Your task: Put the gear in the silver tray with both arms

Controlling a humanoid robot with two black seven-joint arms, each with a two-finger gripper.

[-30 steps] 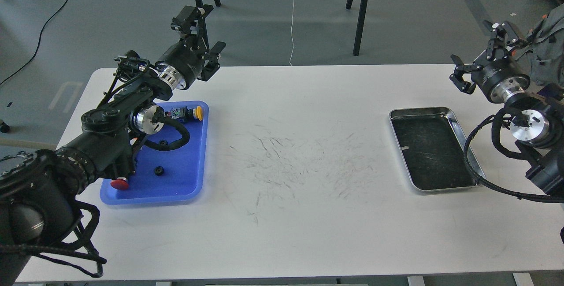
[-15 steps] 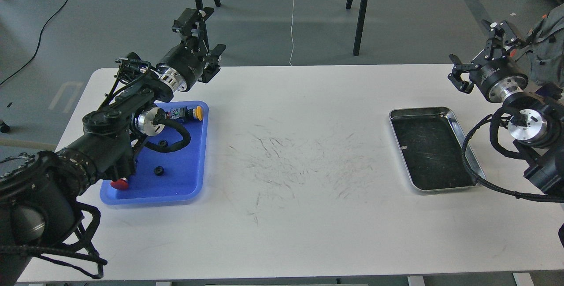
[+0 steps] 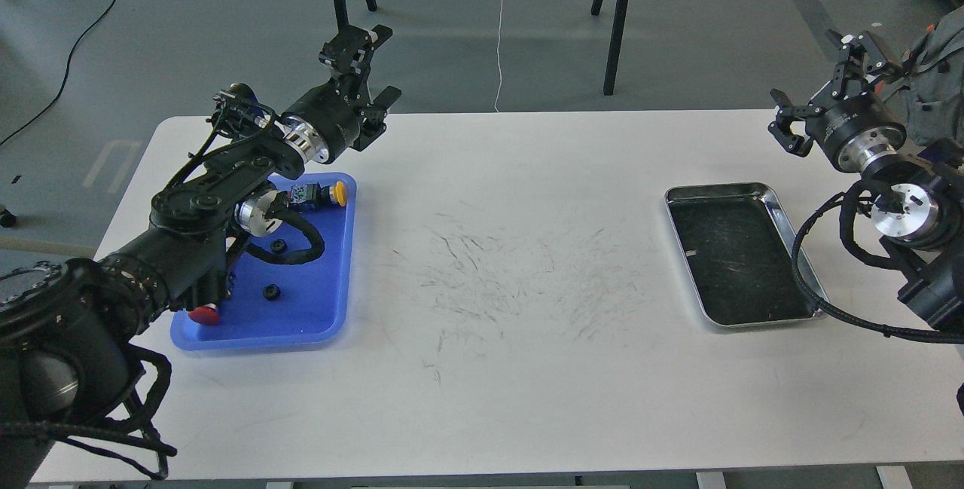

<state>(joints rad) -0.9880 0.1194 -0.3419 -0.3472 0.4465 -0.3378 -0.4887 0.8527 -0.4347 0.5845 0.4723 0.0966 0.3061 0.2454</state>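
White worktop (image 3: 497, 368), my view from head camera: I am holding left gripper (image 3: 370, 67) raised over far edge, above blue tray (image 3: 324, 308), its fingers spread and grasping nothing. Right gripper (image 3: 825, 90) is hovering beyond silver tray (image 3: 783, 206), its fingers likewise parted, empty. Two small black gears (image 3: 272, 292) are lying in blue tray, well apart from silver tray at right, which is sitting bare.

Single head view — high, facing forward-down, whole table (image 3: 497, 368)
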